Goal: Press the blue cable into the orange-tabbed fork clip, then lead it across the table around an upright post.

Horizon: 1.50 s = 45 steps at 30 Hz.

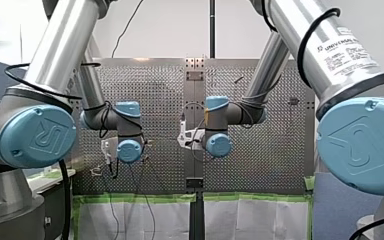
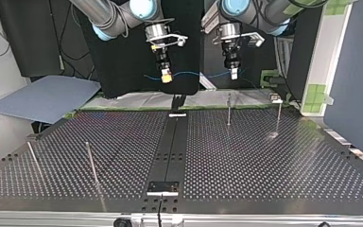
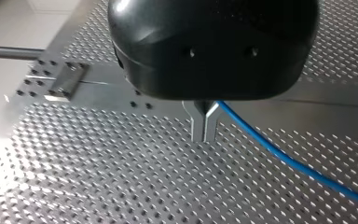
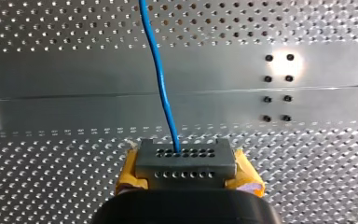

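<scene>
Left tool, right tool: clamped, aloft.

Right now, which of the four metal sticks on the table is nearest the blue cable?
The post in the top view almost under the blue cable. Another post stands further right; two more stand far left, nearer the camera.

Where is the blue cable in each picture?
Front view: too small to make out.
Top view: the blue cable stretches in the air between my right hand and my left hand.
Left wrist view: it slants away from my left hand over the table.
Right wrist view: it leads straight ahead from between the yellow pads.
Shared landmark: the table's smooth middle strip.
</scene>
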Available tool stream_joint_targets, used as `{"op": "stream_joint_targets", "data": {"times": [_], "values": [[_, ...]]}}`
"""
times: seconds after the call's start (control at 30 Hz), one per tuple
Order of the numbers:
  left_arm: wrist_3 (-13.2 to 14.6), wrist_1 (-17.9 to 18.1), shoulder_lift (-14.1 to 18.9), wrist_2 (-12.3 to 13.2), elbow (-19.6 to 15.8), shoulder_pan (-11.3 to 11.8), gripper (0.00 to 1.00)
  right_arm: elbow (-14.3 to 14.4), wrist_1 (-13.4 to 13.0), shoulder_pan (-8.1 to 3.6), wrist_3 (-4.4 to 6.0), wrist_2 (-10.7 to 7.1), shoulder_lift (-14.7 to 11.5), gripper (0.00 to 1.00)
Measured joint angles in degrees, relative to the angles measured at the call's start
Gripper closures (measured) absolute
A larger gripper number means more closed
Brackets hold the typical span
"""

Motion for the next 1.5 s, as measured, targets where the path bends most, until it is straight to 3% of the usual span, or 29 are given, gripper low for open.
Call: {"op": "stream_joint_targets", "data": {"times": [0.13,0.4,0.6,0.87,1.27,1.5], "values": [[0.18,1.87,-2.26,0.41,-0.02,0.64,1.00,-0.27,-2.08,-0.20,0.06,-0.29,2.47,1.00],[0.89,4.87,-7.09,0.61,0.00,1.95,1.00,-2.49,-2.66,-0.46,0.22,-1.30,6.49,1.00],[2.36,4.91,-10.01,1.25,-0.05,2.78,1.00,-4.22,-2.55,-0.83,0.57,-1.83,9.47,1.00],[2.49,4.81,-10.54,4.12,-0.03,4.22,1.00,-7.39,-0.75,-1.54,0.62,-2.75,12.74,1.00],[2.55,4.01,-10.59,8.75,0.12,7.20,1.00,-9.31,0.04,-2.57,0.69,-3.65,13.69,1.00],[2.36,0.90,-10.60,10.87,1.08,8.93,1.00,-9.33,0.49,-3.32,0.69,-4.01,13.79,1.00]]}}
